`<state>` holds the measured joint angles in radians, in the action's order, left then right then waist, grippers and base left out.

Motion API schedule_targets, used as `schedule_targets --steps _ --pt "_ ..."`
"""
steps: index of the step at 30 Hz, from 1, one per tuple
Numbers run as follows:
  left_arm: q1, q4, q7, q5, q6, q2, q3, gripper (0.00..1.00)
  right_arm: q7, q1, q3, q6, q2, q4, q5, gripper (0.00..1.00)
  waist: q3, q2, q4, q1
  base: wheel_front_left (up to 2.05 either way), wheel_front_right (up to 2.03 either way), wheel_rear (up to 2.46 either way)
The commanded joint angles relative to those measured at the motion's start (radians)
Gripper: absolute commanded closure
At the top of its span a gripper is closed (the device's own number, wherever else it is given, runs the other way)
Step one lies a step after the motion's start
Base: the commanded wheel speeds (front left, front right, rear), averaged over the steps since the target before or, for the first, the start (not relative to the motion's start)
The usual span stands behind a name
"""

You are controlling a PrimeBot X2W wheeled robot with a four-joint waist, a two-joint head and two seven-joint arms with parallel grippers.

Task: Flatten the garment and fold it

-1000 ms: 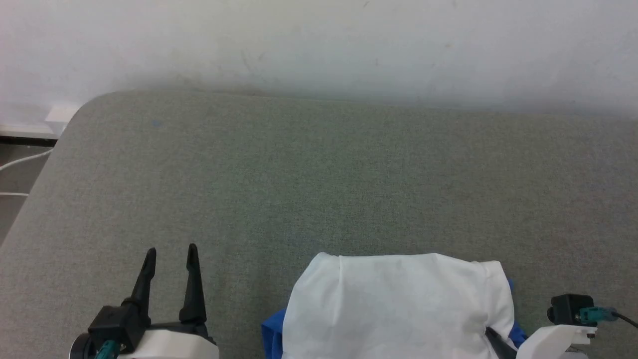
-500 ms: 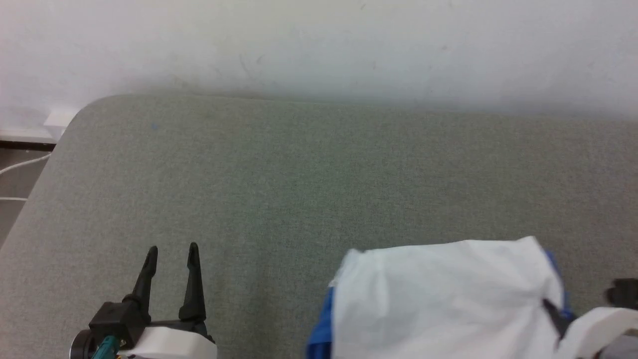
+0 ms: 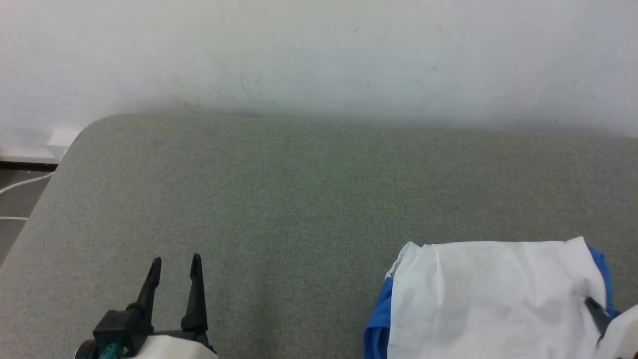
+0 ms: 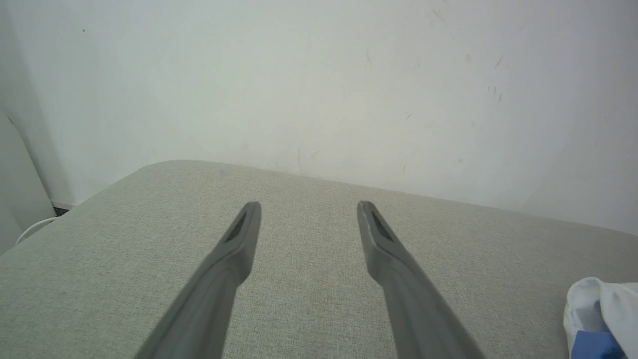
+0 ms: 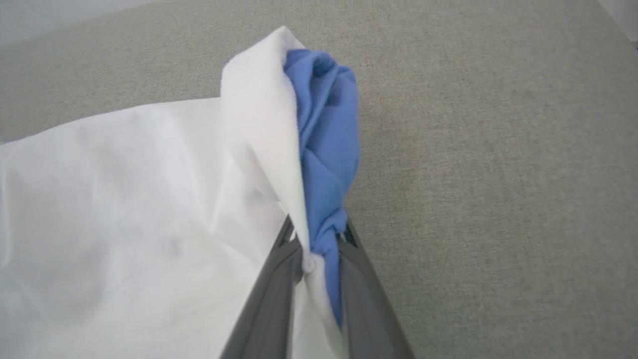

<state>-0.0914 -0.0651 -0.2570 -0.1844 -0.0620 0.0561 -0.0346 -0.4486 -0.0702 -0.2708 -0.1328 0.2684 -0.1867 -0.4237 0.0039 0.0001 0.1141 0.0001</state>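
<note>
The garment (image 3: 488, 299) lies folded into a white block at the lower right of the head view, blue sleeve fabric peeking out at its left and right edges. In the right wrist view my right gripper (image 5: 319, 239) is shut on the garment (image 5: 149, 199), pinching white cloth and a bunched blue sleeve together at its right edge. That gripper (image 3: 595, 306) shows as a dark finger at the head view's lower right. My left gripper (image 3: 174, 267) stands open over bare cushion, well left of the garment. In the left wrist view its fingers (image 4: 309, 212) hold nothing; a corner of the garment (image 4: 598, 319) shows at lower right. The chest print is hidden.
The grey-green padded table (image 3: 299, 189) stretches wide, with a rounded far-left corner. A white wall (image 3: 319, 55) rises directly behind it. White cables (image 3: 20, 184) run over the floor past the table's left edge.
The garment has moved rightward across the table with my right gripper holding its right edge. The head view has tilted slightly. My left gripper stays in place, open.
</note>
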Motion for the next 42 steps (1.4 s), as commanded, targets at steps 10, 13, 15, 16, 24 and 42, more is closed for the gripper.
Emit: schedule_targets --steps 10,13,15,16,24,42 --pt "-0.031 -0.014 -0.005 -0.001 -0.013 -0.006 0.004 0.00 -0.148 -0.104 0.188 0.002 -0.051 0.299 -0.037 1.00 -0.042 -0.0001 0.005 -0.0001 0.00 0.00 0.00" --pt "-0.033 -0.011 -0.005 -0.006 -0.012 -0.006 0.005 0.00 -0.177 -0.099 0.244 0.002 -0.079 0.348 -0.047 1.00 -0.040 -0.0001 0.014 -0.0001 0.00 0.00 0.00" --pt "-0.032 -0.010 -0.005 -0.007 -0.012 -0.006 0.006 0.00 -0.185 -0.094 0.261 0.002 -0.090 0.358 -0.052 1.00 -0.038 -0.0001 0.018 -0.0001 0.00 0.00 0.00" --pt "-0.031 -0.010 -0.005 -0.008 -0.012 -0.006 0.007 0.00 -0.191 -0.086 0.275 0.002 -0.100 0.363 -0.054 1.00 -0.036 -0.0001 0.023 -0.0001 0.00 0.00 0.00" --pt "-0.025 -0.011 -0.005 -0.018 -0.012 -0.006 0.006 0.00 -0.187 -0.004 0.404 0.002 -0.121 0.303 -0.026 1.00 -0.025 -0.0001 0.067 -0.0001 0.00 0.00 0.00" --pt "0.023 -0.025 -0.005 -0.039 -0.004 -0.006 0.037 0.00 -0.101 0.234 0.701 0.002 -0.008 -0.024 0.072 0.00 0.067 -0.0001 0.129 -0.0001 0.00 0.00 0.00"
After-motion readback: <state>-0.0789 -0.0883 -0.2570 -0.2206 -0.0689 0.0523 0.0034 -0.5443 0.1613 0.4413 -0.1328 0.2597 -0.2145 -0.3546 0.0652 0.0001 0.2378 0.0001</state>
